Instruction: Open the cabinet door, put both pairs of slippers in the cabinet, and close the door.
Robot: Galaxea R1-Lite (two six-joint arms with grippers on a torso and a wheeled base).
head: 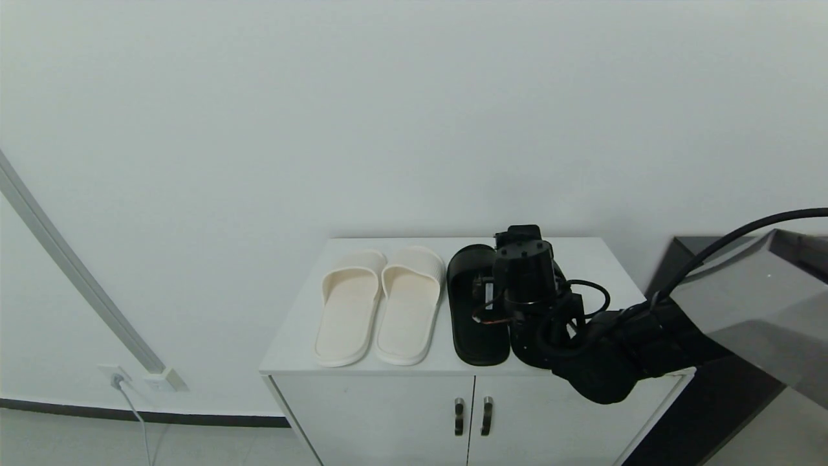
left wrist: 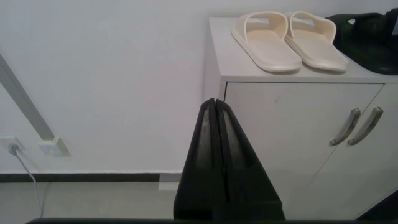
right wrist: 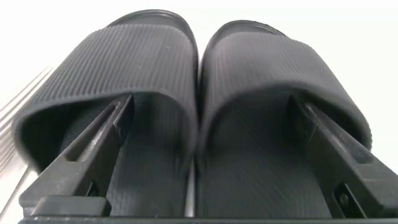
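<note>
A white two-door cabinet (head: 294, 340) stood in the lower middle of the head view against a plain white wall. Both doors were shut, with their two dark metal bar handles (head: 472, 415) side by side at the centre seam.

On the cabinet top lay two pairs of slippers, toes toward the wall. The pair of cream rubber slide slippers (head: 378, 310) sat left of centre, the two slides touching each other. Just to their right lay the pair of black ribbed rubber slide slippers (head: 471, 323); the right-hand black slide was largely covered by the black right arm (head: 527, 285), which came in from the lower right of the frame.

In the right wrist view the right gripper (right wrist: 210, 106) was spread wide. Its two fingers (right wrist: 93, 155) each reached under the strap of a different black slide, so that the two touching inner walls of the pair stood between them. The fingers were not pressed together on anything.

In the left wrist view the left gripper (left wrist: 215, 106) hung low beside the cabinet's front corner, its two black fingers pressed flat together with nothing between them.

At the lower left of the head view a white wall socket (head: 115, 375) had a grey cable plugged in, and a grey trunking strip (head: 71, 265) ran diagonally up the wall from beside it.
</note>
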